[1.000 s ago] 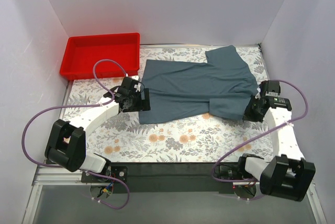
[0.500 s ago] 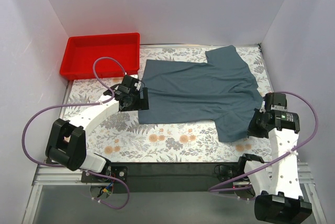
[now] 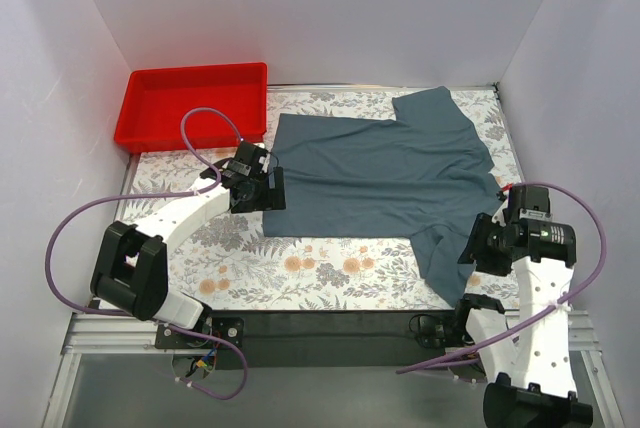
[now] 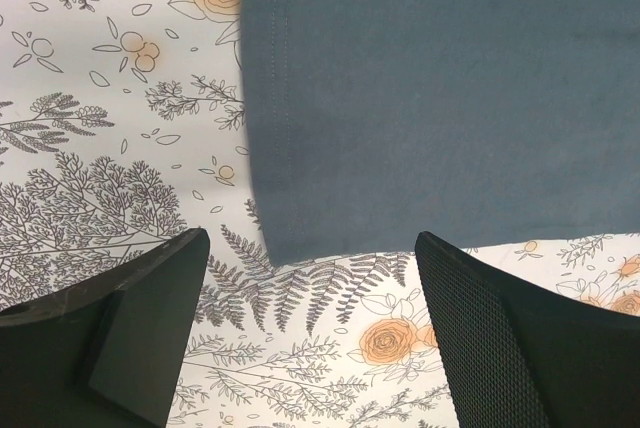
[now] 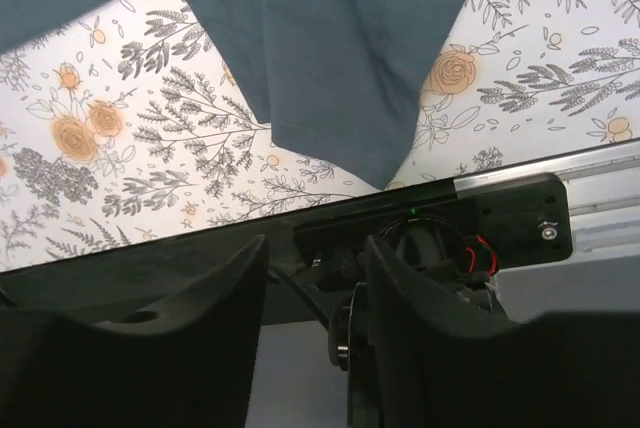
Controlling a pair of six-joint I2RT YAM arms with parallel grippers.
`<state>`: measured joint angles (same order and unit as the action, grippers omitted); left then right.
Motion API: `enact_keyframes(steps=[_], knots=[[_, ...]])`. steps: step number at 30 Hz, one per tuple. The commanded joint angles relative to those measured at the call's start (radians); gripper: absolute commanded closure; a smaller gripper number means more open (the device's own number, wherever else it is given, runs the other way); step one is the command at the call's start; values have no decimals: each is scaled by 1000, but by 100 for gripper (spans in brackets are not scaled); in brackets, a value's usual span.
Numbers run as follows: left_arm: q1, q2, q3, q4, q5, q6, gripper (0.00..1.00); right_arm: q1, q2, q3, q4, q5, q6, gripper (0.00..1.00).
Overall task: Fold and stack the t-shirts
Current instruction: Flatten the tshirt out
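One slate blue-grey t-shirt (image 3: 385,173) lies spread flat on the floral table, its hem to the left and its near sleeve (image 3: 445,263) reaching toward the front edge. My left gripper (image 3: 272,189) hovers open at the hem's near corner. In the left wrist view that corner (image 4: 300,228) sits just ahead of the wide-apart fingers (image 4: 150,298), and the gripper (image 4: 310,240) holds nothing. My right gripper (image 3: 473,251) is beside the near sleeve. In the right wrist view it (image 5: 312,248) stands open and empty, with the sleeve (image 5: 340,78) lying beyond it.
A red bin (image 3: 135,126) stands at the back left corner. White walls close in the table on three sides. A black rail (image 3: 330,323) runs along the front edge by the arm bases. Purple cables (image 3: 205,118) loop over the left side.
The right arm drew the near sleeve out toward the front edge, unfolding it flat. Its jaws were shut on the fabric and now stand apart. The left arm barely moved.
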<state>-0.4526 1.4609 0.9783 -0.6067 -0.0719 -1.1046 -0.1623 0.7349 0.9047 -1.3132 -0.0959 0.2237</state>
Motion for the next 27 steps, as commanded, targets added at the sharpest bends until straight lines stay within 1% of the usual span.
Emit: enact_keyframes(steps=[1,3,6,7,8,10,11,13,14,17,22,27], knots=[[5,-7,7,-10,14,-11,22,-3,41,108,11,48,14,55],[5,-1,-4,4,38,-14,23,-3,83,140,43,81,31,53],[3,21,-12,22,70,-18,25,-3,141,151,158,21,81,53],[5,35,-12,27,70,-17,26,-3,155,126,230,0,97,54],[3,41,-15,31,70,-17,28,-3,178,108,277,-36,109,54],[3,67,-21,51,70,-12,31,-2,208,53,351,-53,146,56],[5,78,-21,51,98,-8,34,-3,243,39,426,-48,154,56],[3,98,-23,56,89,-6,38,-6,279,16,497,-6,170,57],[3,119,-21,56,87,-5,44,-12,317,1,556,2,175,58],[3,151,-26,42,74,-9,46,-37,389,-27,658,44,183,59],[11,170,-49,-11,24,-9,47,-77,474,-85,750,85,189,58],[67,139,-121,-33,14,-5,48,-109,558,-131,804,124,168,57]])
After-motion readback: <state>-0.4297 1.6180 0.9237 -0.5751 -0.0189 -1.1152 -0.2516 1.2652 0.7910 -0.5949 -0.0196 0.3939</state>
